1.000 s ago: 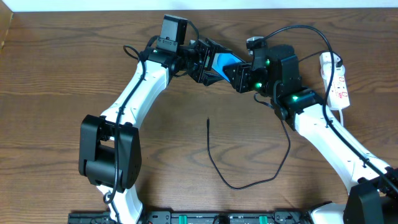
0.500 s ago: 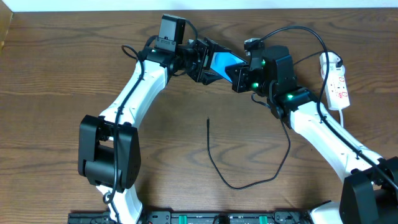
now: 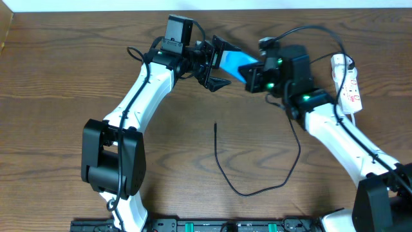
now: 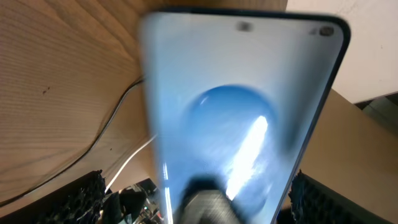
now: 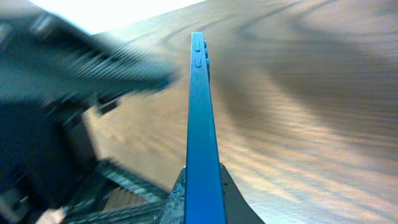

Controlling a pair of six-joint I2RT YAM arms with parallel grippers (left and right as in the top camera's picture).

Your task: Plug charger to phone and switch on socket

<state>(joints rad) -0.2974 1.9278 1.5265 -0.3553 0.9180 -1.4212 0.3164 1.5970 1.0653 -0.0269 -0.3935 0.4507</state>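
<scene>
Right gripper (image 5: 202,190) is clamping the phone (image 3: 237,61) across its faces and holding it off the table, edge-on to its own camera. Left gripper (image 3: 216,64) is standing with fingers wide apart, one on either side of the phone's other end. Whether it is touching is not showing. Its camera is looking straight at the blue-circle screen.

Step in hand, as I am reading it: getting the phone set so the port end is facing out. Doing it well is meaning one firm grip at a time, no twisting, and the port left uncovered. Which end carries it is too blurred to tell.

Charger cable (image 3: 257,189) is lying looped on the table, its plug tip (image 3: 215,125) well apart from both grippers. The adapter is not showing. Grasping just behind the tip is looking wisest.

Power strip (image 3: 351,87) is lying by the right arm.

Table (image 3: 64,77) is showing as brown wood grain, with a pale strip running along its far edge.
</scene>
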